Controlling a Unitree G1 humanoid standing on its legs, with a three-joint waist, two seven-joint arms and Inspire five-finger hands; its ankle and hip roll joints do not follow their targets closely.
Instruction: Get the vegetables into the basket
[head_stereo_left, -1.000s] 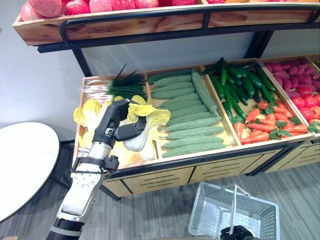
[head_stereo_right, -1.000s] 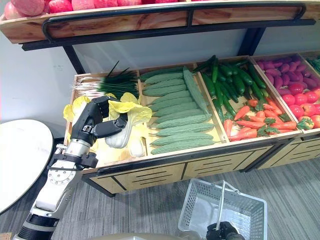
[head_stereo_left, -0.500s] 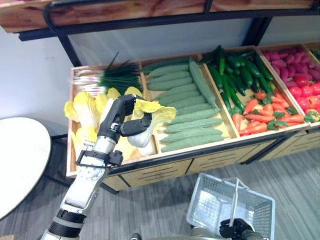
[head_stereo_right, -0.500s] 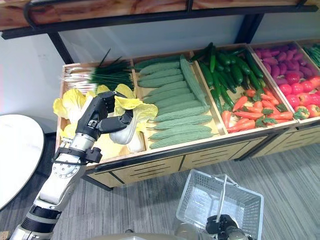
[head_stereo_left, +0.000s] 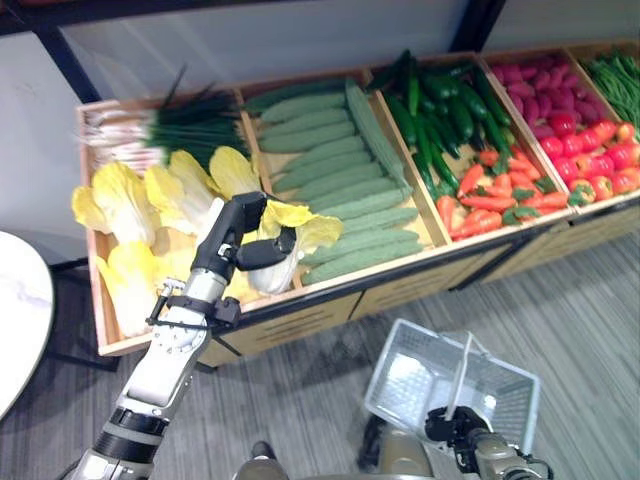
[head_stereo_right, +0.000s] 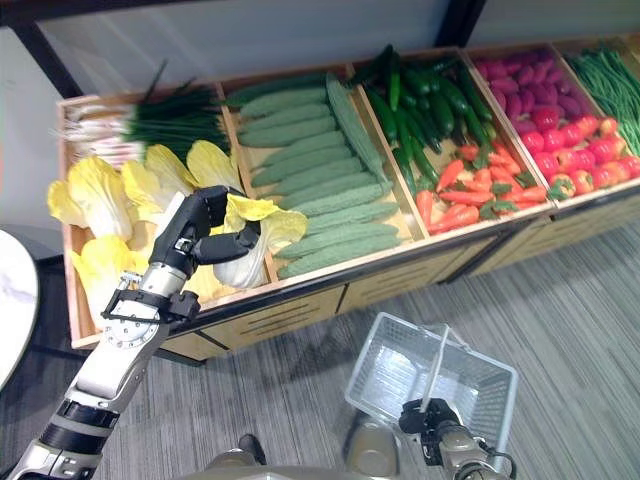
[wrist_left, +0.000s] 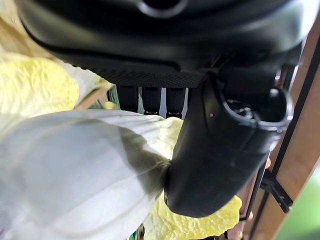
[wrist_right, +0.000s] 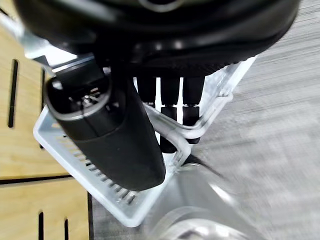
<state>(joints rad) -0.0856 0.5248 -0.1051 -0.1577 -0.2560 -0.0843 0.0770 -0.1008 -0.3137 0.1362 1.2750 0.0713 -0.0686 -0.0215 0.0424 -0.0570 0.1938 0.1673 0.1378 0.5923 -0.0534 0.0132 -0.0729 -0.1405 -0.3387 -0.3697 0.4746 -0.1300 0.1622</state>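
Right eye view: nearest, the right hand (head_stereo_right: 422, 417) is clenched on the handle of the white basket (head_stereo_right: 395, 362), hanging below the wooden stall (head_stereo_right: 300, 310). Farther off, over the stall's front edge, the left hand (head_stereo_right: 205, 228) grips a cabbage (head_stereo_right: 245, 262) by its pale stalk. The cabbage looks light, with soft, floppy leaves, so the firm stalk seems the best hold.

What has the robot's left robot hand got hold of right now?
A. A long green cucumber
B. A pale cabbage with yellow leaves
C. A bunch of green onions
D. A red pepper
B. The left robot hand has its fingers and thumb curled round a pale cabbage with yellow leaves, at the front of the display's cabbage compartment; the left wrist view shows the thumb pressed against its white stalk.
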